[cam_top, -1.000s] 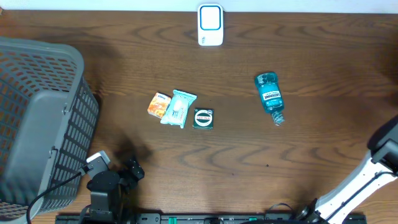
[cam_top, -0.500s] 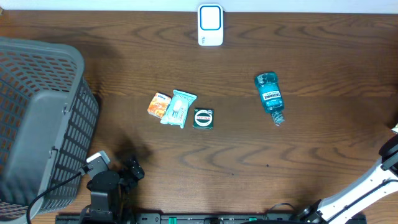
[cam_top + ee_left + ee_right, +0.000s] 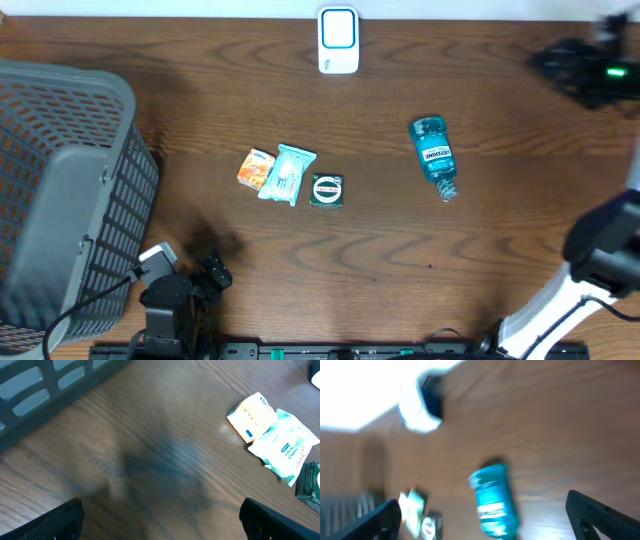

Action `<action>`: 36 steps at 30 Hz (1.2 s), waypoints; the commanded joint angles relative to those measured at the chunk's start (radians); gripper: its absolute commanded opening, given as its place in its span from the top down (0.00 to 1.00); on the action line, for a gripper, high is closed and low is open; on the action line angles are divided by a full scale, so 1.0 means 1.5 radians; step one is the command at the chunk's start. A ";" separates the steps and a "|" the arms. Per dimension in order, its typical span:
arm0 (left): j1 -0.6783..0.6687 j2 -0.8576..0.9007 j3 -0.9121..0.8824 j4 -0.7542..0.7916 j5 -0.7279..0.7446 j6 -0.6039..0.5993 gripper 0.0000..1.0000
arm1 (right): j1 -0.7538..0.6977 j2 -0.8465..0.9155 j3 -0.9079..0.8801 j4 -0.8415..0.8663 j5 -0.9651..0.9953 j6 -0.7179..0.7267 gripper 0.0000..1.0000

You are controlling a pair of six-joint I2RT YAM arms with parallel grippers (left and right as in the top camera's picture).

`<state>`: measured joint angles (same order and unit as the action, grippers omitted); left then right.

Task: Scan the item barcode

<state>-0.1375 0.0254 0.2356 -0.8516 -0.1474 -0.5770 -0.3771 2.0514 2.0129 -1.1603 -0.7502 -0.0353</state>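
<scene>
My right hand (image 3: pixel 483 499) stood open, only its tips showing; its view was smeared, the blue bottle (image 3: pixel 493 505) barely legible. My left hand (image 3: pixel 161 506) gaped open, tips cut off.

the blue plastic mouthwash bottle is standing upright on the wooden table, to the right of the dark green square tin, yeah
Not quite. The blue plastic mouthwash bottle is lying on its side, not standing upright, as the overhead view shows. It is on the wooden table, to the right of the dark green square tin.
</scene>
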 commanded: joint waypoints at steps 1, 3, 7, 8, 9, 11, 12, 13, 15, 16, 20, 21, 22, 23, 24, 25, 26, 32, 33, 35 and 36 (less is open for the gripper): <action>0.002 -0.001 -0.003 -0.042 -0.020 0.002 0.02 | 0.127 0.006 -0.038 -0.001 0.017 -0.127 0.01; 0.002 -0.001 -0.003 -0.042 -0.019 0.002 0.02 | 0.205 0.006 -0.067 0.025 0.161 -0.127 0.01; 0.002 -0.001 -0.003 -0.042 -0.020 0.002 0.02 | 0.359 0.006 -0.142 0.077 0.628 0.015 0.01; 0.002 -0.001 -0.003 -0.042 -0.020 0.002 0.02 | 0.377 0.006 -0.153 0.084 0.660 0.028 0.01; 0.002 -0.001 -0.003 -0.042 -0.020 0.002 0.02 | 0.403 0.006 -0.166 0.094 0.690 0.034 0.01; 0.002 -0.001 -0.003 -0.042 -0.019 0.002 0.02 | 0.447 0.006 -0.200 0.125 0.749 0.047 0.01; 0.002 -0.001 -0.003 -0.042 -0.019 0.002 0.02 | 0.453 0.006 -0.209 0.132 0.770 0.061 0.01; 0.002 -0.001 -0.003 -0.042 -0.019 0.002 0.02 | 0.458 0.006 -0.220 0.137 0.789 0.078 0.01; 0.002 -0.001 -0.003 -0.042 -0.020 0.002 0.02 | 0.457 0.007 -0.244 0.145 0.795 0.096 0.01; 0.002 -0.001 -0.003 -0.042 -0.020 0.002 0.02 | 0.455 0.007 -0.259 0.150 0.795 0.107 0.04; 0.002 -0.001 -0.003 -0.042 -0.019 0.002 0.02 | 0.449 0.007 -0.328 0.194 0.795 0.113 0.11; 0.002 -0.001 -0.003 -0.042 -0.019 0.002 0.02 | 0.446 0.007 -0.353 0.211 0.794 0.113 0.10; 0.002 -0.001 -0.003 -0.042 -0.020 0.002 0.02 | 0.444 0.007 -0.370 0.225 0.790 0.113 0.11; 0.002 -0.001 -0.003 -0.042 -0.019 0.002 0.02 | 0.443 0.007 -0.380 0.233 0.790 0.113 0.11; 0.002 -0.001 -0.003 -0.042 -0.020 0.002 0.02 | 0.443 0.007 -0.402 0.255 0.790 0.113 0.11; 0.002 -0.001 -0.003 -0.042 -0.020 0.002 0.02 | 0.443 0.007 -0.420 0.276 0.791 0.112 0.13; 0.002 -0.001 -0.003 -0.042 -0.019 0.002 0.02 | 0.443 0.007 -0.430 0.287 0.791 0.112 0.14; 0.002 -0.001 -0.003 -0.042 -0.019 0.002 0.02 | 0.434 0.007 -0.485 0.345 0.790 0.112 0.35; 0.002 -0.001 -0.003 -0.042 -0.020 0.002 0.02 | 0.428 0.007 -0.492 0.349 0.790 0.112 0.45; 0.002 -0.001 -0.003 -0.042 -0.019 0.002 0.02 | 0.421 0.007 -0.501 0.352 0.784 0.112 0.53; 0.002 -0.001 -0.003 -0.042 -0.019 0.002 0.02 | 0.419 0.007 -0.501 0.349 0.775 0.112 0.55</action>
<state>-0.1375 0.0254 0.2356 -0.8516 -0.1474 -0.5770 0.2802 2.0346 1.3087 -0.6189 0.4637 0.1261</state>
